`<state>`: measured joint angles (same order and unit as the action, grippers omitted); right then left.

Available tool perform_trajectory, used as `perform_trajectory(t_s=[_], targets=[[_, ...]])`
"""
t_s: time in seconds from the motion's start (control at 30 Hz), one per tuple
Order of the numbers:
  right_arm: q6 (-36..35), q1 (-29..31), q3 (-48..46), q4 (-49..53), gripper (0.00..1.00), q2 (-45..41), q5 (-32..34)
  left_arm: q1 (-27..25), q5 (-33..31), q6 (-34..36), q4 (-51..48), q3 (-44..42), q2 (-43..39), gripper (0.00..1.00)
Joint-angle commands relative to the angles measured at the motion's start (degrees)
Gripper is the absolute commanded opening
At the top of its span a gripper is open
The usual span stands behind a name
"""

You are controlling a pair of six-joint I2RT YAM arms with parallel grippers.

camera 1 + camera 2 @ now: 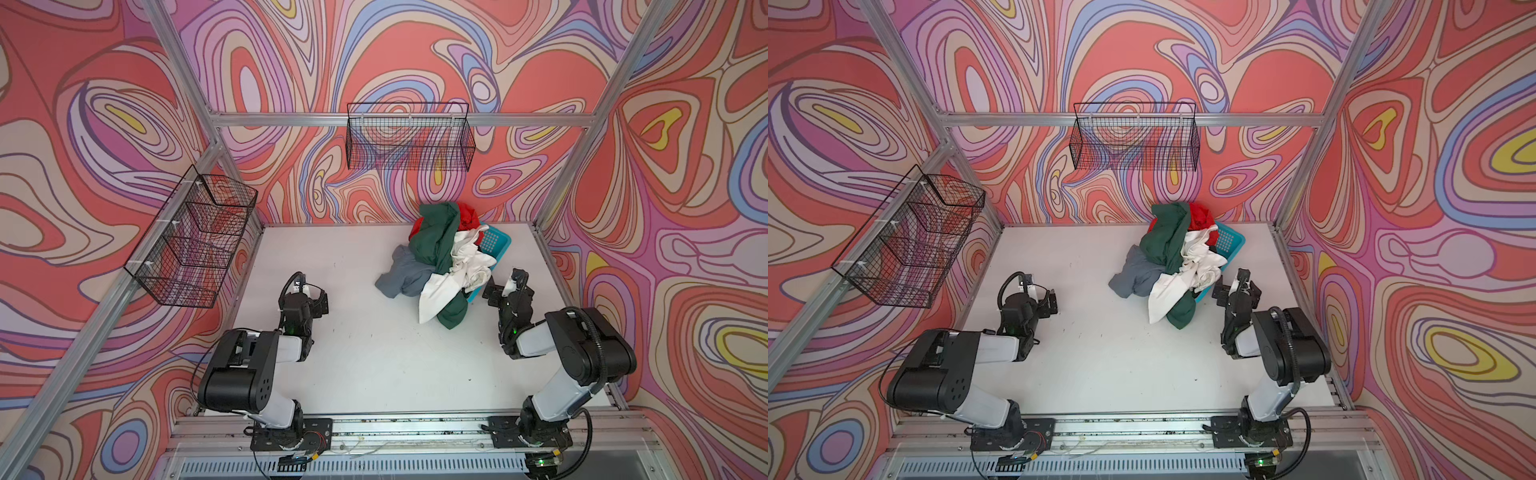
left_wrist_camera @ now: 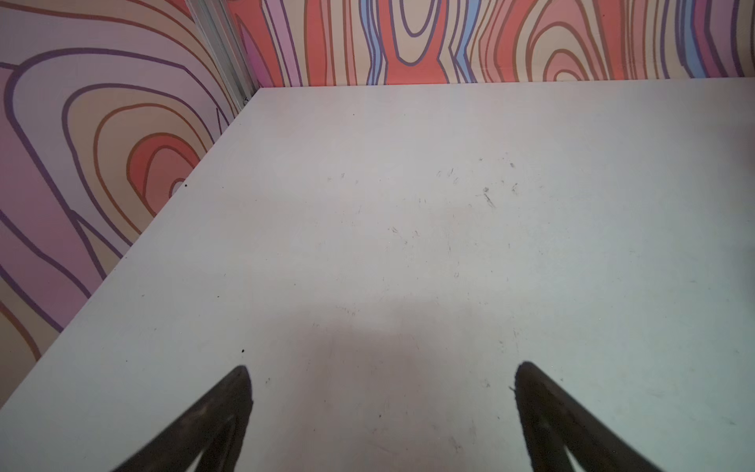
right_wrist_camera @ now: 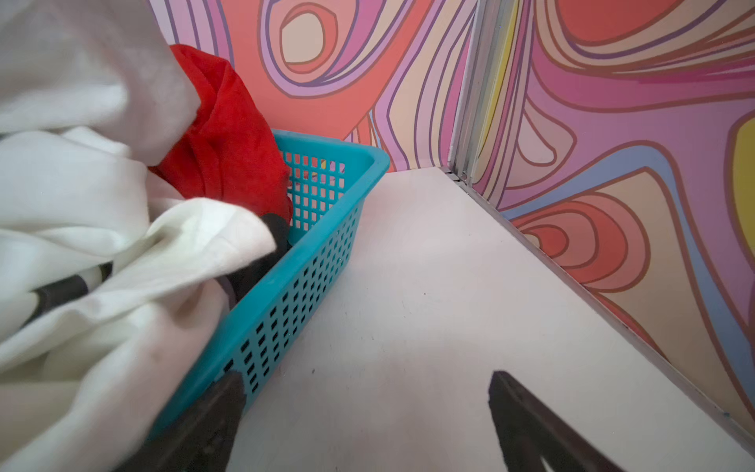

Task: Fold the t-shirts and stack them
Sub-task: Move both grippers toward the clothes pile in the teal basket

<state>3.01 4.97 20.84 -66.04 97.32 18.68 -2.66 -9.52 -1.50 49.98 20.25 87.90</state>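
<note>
Now, both wide open and empty: right end effector [image 3: 367,378] just beside the basket [image 3: 327,261], t-shirts [image 1: 432,257] heaped over it, well apart from left end effector [image 2: 384,365]. Tangled, several may drag out together, tipping it.

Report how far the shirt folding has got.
Done: nothing, no shirt is folded or stacked. The green shirt, red shirt, white shirt and grey shirt lie crumpled in a heap spilling from the basket. In hand: nothing; the left gripper is open over bare table, the right gripper open beside the basket. Left: folding and stacking all four.
</note>
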Motion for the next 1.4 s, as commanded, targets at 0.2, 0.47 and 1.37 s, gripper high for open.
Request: perform_trajectory(t_s=[0.2, 0.47, 1.37], targets=[[-0.8, 0.4, 0.6, -0.9, 0.98, 0.8, 0.7, -0.2, -0.5, 0.6, 1.9, 1.2, 0.6, 1.0], [-0.8, 0.4, 0.9, -0.6, 0.98, 0.9, 0.7, 0.1, 0.0, 0.5, 1.3, 1.4, 0.7, 1.0], [12.0, 3.4, 8.4, 35.8, 0.99, -18.3, 15.2, -10.9, -18.3, 1.7, -12.3, 1.7, -15.6, 1.0]])
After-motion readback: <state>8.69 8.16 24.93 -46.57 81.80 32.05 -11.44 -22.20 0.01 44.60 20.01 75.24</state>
